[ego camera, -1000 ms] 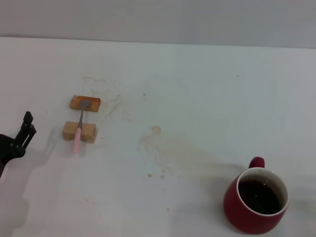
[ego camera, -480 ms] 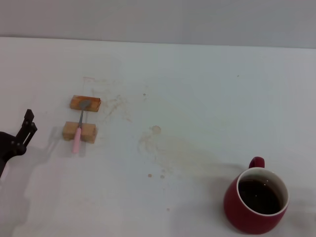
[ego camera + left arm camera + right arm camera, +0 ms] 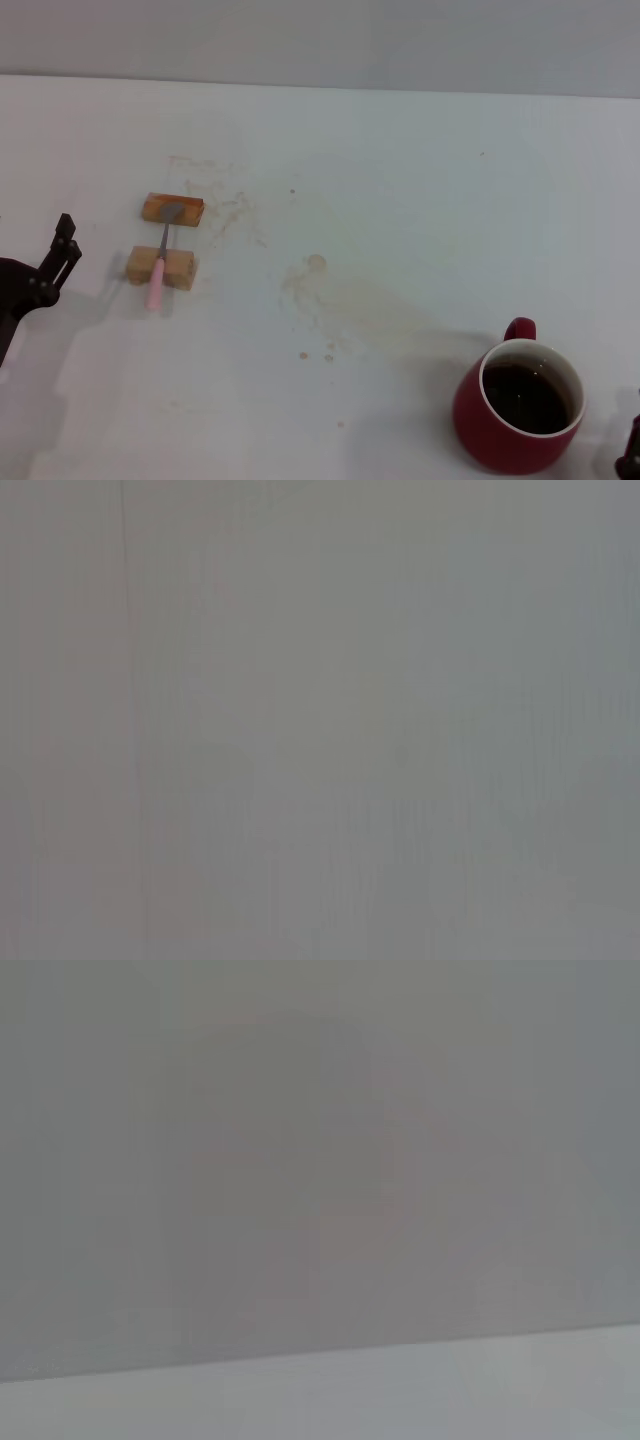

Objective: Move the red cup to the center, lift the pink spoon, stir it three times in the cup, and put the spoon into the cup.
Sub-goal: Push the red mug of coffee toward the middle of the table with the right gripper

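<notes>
The red cup (image 3: 470, 420) stands at the near right of the white table, its handle (image 3: 520, 328) pointing away and dark liquid inside. The pink spoon (image 3: 157, 272) lies at the left across two tan wooden blocks, its grey end on the far block (image 3: 173, 208) and its pink handle over the near block (image 3: 178, 268). My left gripper (image 3: 62, 250) hangs at the left edge, a short way left of the spoon, touching nothing. Only a dark tip of my right gripper (image 3: 631, 456) shows at the bottom right corner, just right of the cup. Both wrist views show plain grey.
Faint brown stains (image 3: 320, 290) mark the middle of the tabletop between spoon and cup. The table's far edge (image 3: 320, 88) meets a grey wall.
My left gripper has crept a little right and up toward the spoon. A tip of my right gripper has come into view at the bottom right corner. Cup and spoon have not moved.
</notes>
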You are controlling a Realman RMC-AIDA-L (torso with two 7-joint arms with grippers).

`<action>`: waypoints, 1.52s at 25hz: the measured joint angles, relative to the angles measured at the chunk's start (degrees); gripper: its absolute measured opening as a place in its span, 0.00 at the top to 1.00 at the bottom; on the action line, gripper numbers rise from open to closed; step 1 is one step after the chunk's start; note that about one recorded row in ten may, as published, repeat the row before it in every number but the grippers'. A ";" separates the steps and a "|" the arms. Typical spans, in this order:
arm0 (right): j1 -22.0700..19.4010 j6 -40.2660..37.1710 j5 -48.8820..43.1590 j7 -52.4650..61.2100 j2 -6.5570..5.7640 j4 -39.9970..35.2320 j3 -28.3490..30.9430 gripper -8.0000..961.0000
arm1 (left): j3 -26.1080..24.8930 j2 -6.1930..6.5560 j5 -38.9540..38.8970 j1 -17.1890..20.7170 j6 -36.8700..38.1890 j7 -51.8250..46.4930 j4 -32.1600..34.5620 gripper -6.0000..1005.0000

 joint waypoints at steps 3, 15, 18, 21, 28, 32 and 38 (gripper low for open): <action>0.00 1.11 -0.64 0.01 0.00 0.45 -0.42 0.99 | 0.00 0.03 0.01 -0.07 -0.02 0.00 -0.14 0.16; -0.20 5.12 -5.13 0.05 0.00 2.21 -0.54 0.99 | 0.00 0.09 0.05 -0.69 0.12 0.00 -0.42 0.16; 0.31 5.91 -5.53 0.37 0.00 2.21 -0.51 0.99 | 0.00 0.09 0.12 -0.73 0.11 0.00 -0.42 0.16; 0.73 6.79 -6.00 0.84 0.00 2.21 -0.47 0.99 | 0.00 0.09 0.15 -0.71 0.15 0.00 -0.33 0.16; 2.48 8.45 -6.57 0.89 0.00 2.20 -0.06 0.99 | 0.00 0.08 0.16 -0.42 0.36 0.00 -0.21 0.16; 3.73 8.76 -6.86 0.90 0.00 2.24 -0.06 0.99 | 0.00 0.08 0.18 -0.35 0.39 0.00 -0.14 0.16; 4.90 10.19 -8.00 0.95 -0.01 2.20 0.07 0.99 | 0.03 0.05 0.24 -0.15 0.42 0.00 -0.21 0.16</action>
